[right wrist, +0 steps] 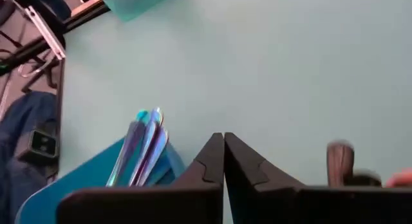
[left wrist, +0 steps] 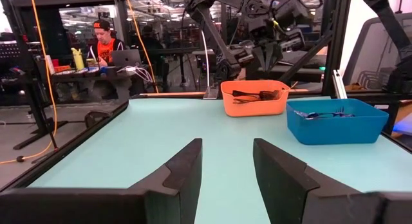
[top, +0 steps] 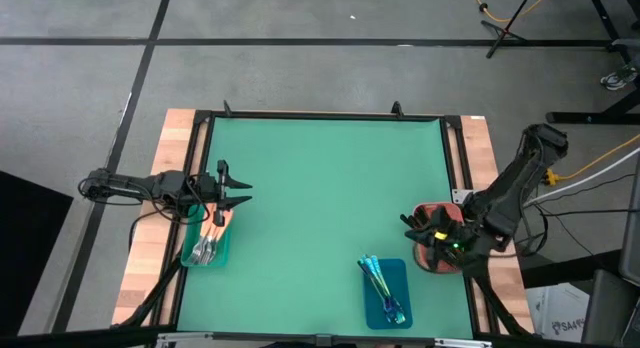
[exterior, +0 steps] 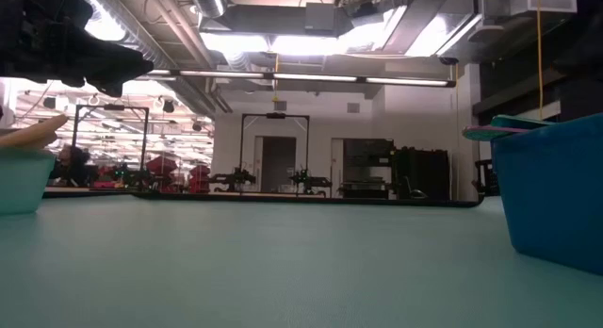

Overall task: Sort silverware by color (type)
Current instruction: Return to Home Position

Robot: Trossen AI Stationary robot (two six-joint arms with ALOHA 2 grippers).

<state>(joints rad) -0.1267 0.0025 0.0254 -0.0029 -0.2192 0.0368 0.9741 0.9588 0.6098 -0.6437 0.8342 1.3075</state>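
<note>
**Ana:** Forks from above, where do they lie?

**Ben:** In the overhead view, the forks with orange handles (top: 207, 246) lie in the teal tray (top: 222, 256) at the lower left of the frame. The blue forks (top: 380, 283) lie in the blue tray (top: 398, 273) at the bottom, right of centre. The orange tray (top: 445, 266) sits near the right edge of the green table (top: 320, 168), partly under the right arm.

**Ana:** And the grippers?

**Ben:** The left gripper (top: 240, 191) hangs at the teal tray's upper end, fingers spread and empty. The right gripper (top: 410, 226) hovers over the orange tray. From up there I cannot tell how its fingers stand.

**Ana:** The table-level view?

**Ben:** The teal tray is at the left edge. The blue tray is at the right edge, with handles poking over its rim.

**Ana:** The left wrist view?

**Ben:** That gripper's fingers stand wide apart with nothing between them. Across the table, black forks (left wrist: 254, 94) lie in the orange tray. The blue tray stands just beside it, and the right arm hangs above. A person (left wrist: 103, 40) sits at a desk beyond the table.

**Ana:** The right wrist view?

**Ben:** The right gripper's fingers are pressed together, pinching nothing. The blue forks show close by, resting in the blue tray.
</note>
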